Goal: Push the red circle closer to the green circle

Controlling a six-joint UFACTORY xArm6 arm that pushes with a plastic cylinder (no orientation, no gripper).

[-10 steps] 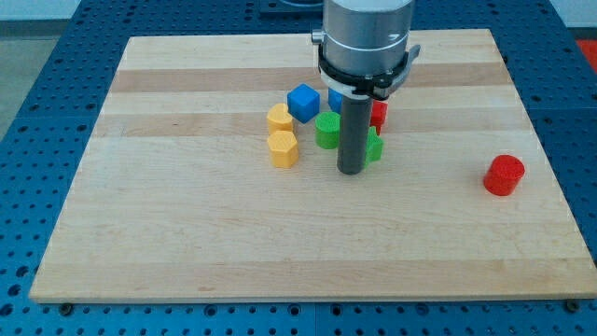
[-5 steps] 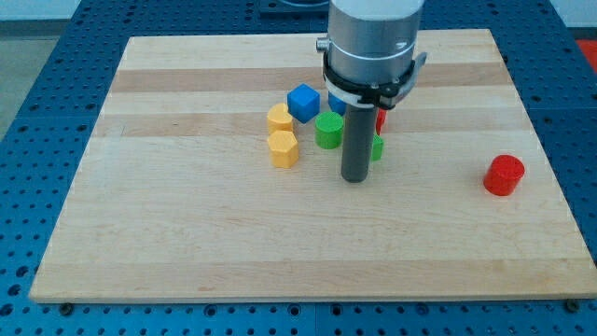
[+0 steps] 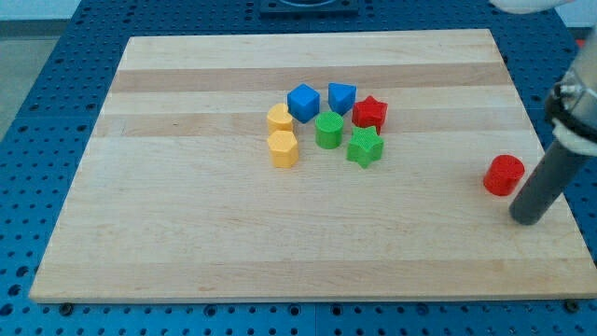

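Camera view: my tip (image 3: pixel 527 219), jawless and holding nothing, has swung from the cluster to near-right of the red circle (image 3: pixel 504 175); green circle (image 3: pixel 328 130) waits far left.

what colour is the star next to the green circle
Green star, right of the green circle; a red star sits above. Camera view.

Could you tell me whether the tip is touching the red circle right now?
No, my tip sits just lower right of the red circle, a small gap showing.
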